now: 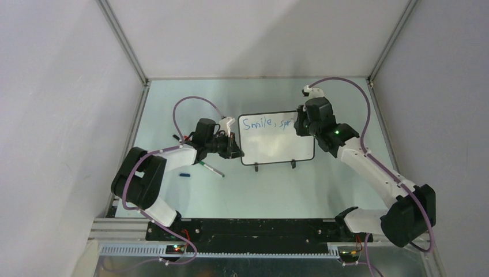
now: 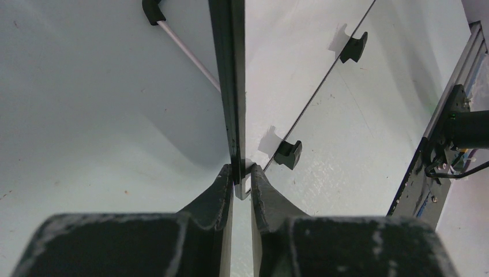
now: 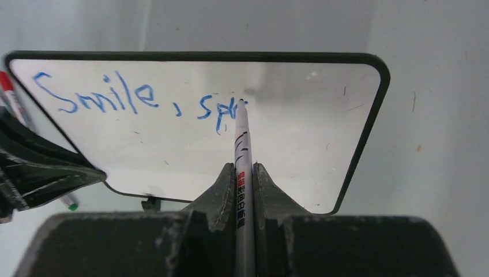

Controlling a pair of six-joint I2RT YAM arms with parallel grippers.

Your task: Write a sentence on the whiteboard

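Top view first: the whiteboard (image 1: 277, 147) stood at the centre of the frame on the pale table (image 1: 346, 98). The sentence (image 1: 266, 123) ran in blue along its upper edge and read "Smile, spr". The left gripper (image 1: 235, 151) was clamped on the board's lower-left edge. The right gripper (image 1: 300, 124) sat over its upper-right part. A loose pen (image 1: 212, 169) lay on the table to the lower left of the board.

Left wrist view: the jaws were nearly together, pinching the board's black frame. The frame was seen edge-on, running up the middle of the picture. Two black feet (image 2: 288, 154) showed right of centre.

Right wrist view: the jaws were closed tight on a marker (image 3: 242, 138) at centre frame, its tip at the last blue stroke of "spr".
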